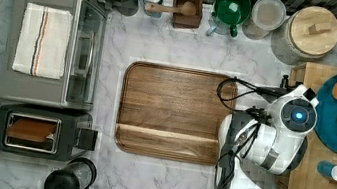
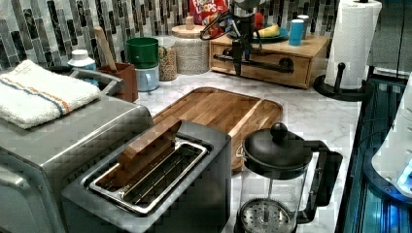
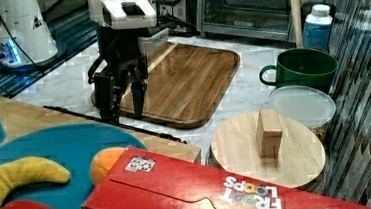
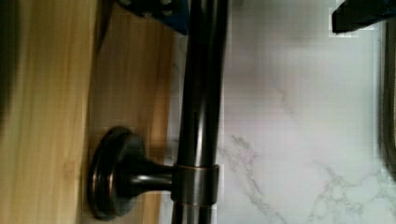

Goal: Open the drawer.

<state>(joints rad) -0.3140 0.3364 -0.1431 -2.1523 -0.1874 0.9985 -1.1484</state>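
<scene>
The light wooden drawer (image 2: 296, 68) sits shut in its box at the back of the left view, its front (image 4: 126, 84) flush. Its long black bar handle (image 2: 265, 62) runs across that front. My gripper (image 2: 238, 65) hangs straight down over the handle's left part in the left view. In the right view the gripper (image 3: 124, 112) is open, its two fingers spread on either side of the thin bar (image 3: 74, 113). In the wrist view the bar (image 4: 201, 93) lies between the fingertips, closer to the one finger (image 4: 161, 11) by the wood.
A dark walnut cutting board (image 1: 174, 110) lies on the marble counter beside the arm (image 1: 297, 116). A blue plate (image 1: 327, 116) of fruit and small bottles sit on the box top. A paper towel stand (image 2: 352, 39), French press (image 2: 274, 170), toaster and oven stand around.
</scene>
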